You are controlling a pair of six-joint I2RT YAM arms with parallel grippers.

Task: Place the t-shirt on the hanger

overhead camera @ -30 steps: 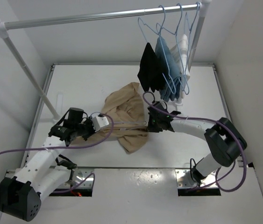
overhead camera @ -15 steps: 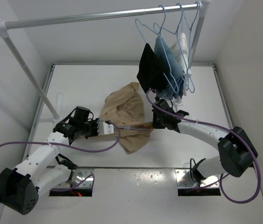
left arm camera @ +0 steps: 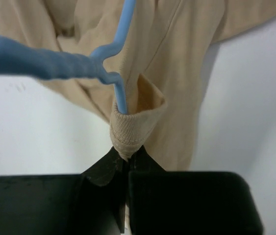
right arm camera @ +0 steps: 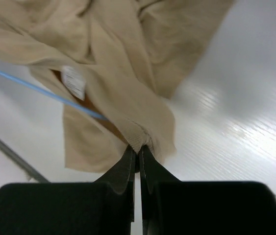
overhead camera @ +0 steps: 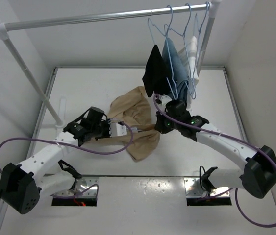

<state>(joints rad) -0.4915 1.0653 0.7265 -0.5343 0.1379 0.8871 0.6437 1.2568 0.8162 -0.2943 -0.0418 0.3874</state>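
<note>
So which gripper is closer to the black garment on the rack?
Right. The right gripper sits just below the black garment; the left gripper is farther left.

Left arm [overhead camera: 44, 156] and right arm [overhead camera: 221, 142] angled inward, left fingers [left arm camera: 106, 171] pinched together, right fingers [right arm camera: 120, 174] pinched together.

I note a metal rail [overhead camera: 103, 16] spanning above the white table [overhead camera: 88, 88]. Near its right end hang a black garment [overhead camera: 156, 71], a blue garment [overhead camera: 175, 61] and, seemingly, a white garment [overhead camera: 192, 46].
</note>
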